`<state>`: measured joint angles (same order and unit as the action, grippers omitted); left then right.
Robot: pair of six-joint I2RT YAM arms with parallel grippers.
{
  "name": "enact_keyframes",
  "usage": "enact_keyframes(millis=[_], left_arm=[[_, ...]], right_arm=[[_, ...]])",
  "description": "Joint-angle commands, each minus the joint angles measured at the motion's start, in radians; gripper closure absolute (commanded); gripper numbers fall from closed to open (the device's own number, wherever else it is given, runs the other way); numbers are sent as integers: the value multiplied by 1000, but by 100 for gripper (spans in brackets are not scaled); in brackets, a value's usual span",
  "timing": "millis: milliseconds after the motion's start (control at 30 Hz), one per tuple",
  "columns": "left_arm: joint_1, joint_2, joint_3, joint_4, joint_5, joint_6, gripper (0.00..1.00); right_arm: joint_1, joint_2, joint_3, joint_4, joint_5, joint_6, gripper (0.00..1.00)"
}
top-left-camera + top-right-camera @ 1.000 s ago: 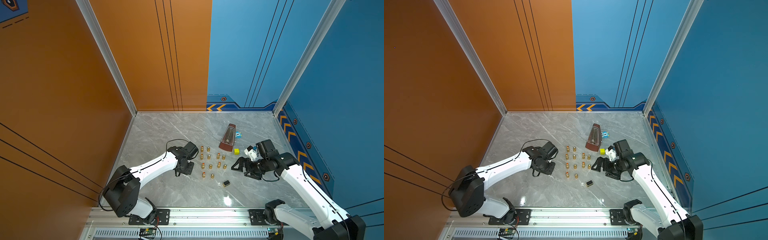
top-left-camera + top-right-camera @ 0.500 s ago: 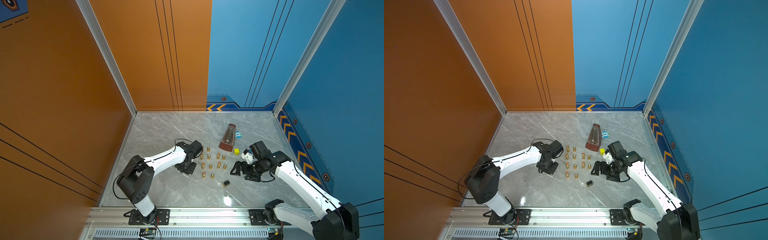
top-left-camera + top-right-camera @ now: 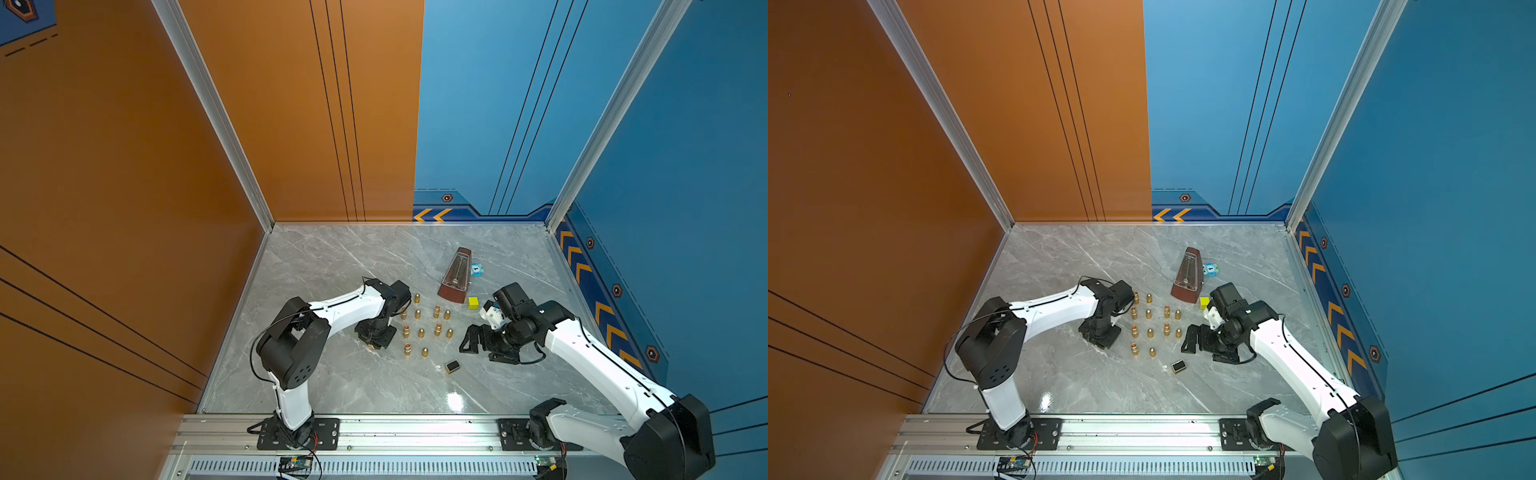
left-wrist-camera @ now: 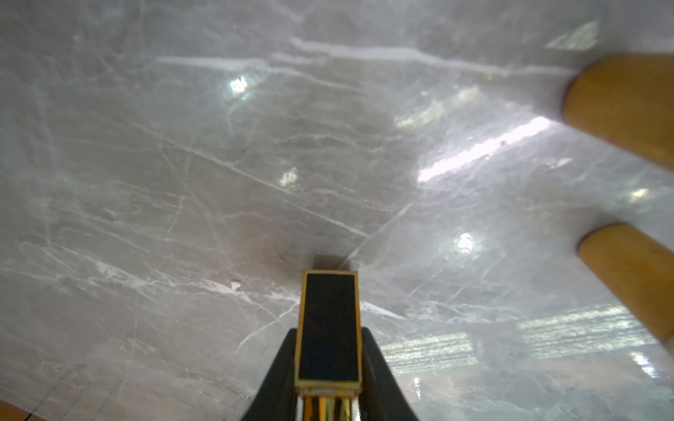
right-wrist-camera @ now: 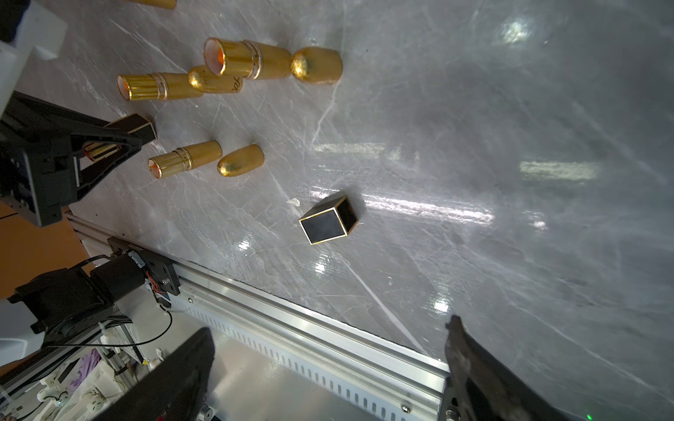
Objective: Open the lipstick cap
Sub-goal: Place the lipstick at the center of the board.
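**Step in hand.** The cap [image 5: 330, 220] is already off, so I judge the opening done and the set-down under way.

**Next move.** Ease the pinch evenly and lift straight up, so the lipstick stays standing and the nearest gold row is not knocked.

1. Cap: black, gold-edged and square. It lies on its side on the table [image 3: 332, 390] near the rail, apart from everything else.
2. My right gripper [image 5: 330, 326]: spread wide and empty, low over the table just beyond the cap. The arm is stretched out long and the wrist is turned inward.
3. My left gripper [image 4: 328, 335]: the fingers [image 4: 277, 371] pinch the lipstick [image 4: 330, 302] on two sides. Its black end points down at the table, touching or just above; I cannot tell which. The elbow is raised, the forearm reaches out and the wrist is bent downward.
4. Gold lipsticks [image 3: 421, 332]: standing in rows just beside my left gripper.
5. Yellow block [image 3: 473, 302], metronome [image 3: 455, 276] and blue toy [image 3: 477, 270]: farthest back, and not involved.
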<state>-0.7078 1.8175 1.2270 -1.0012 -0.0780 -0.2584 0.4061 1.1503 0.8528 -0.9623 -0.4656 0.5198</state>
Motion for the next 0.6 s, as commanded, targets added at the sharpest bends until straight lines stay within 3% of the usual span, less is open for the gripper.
enact_keyframes(millis=[0,200,367,567], left_arm=[[3,29,28,-21,12,26,67],[5,30,61,-27,2,38,56],[-11,-56,93,-26,-14,39,49],[-133,-217,132,-23,-137,40,46]], right_arm=[[5,8,-4,-34,31,-14,0],[7,8,2,-33,28,-13,0],[7,2,3,-35,47,-15,0],[-22,-32,6,-56,96,-11,0]])
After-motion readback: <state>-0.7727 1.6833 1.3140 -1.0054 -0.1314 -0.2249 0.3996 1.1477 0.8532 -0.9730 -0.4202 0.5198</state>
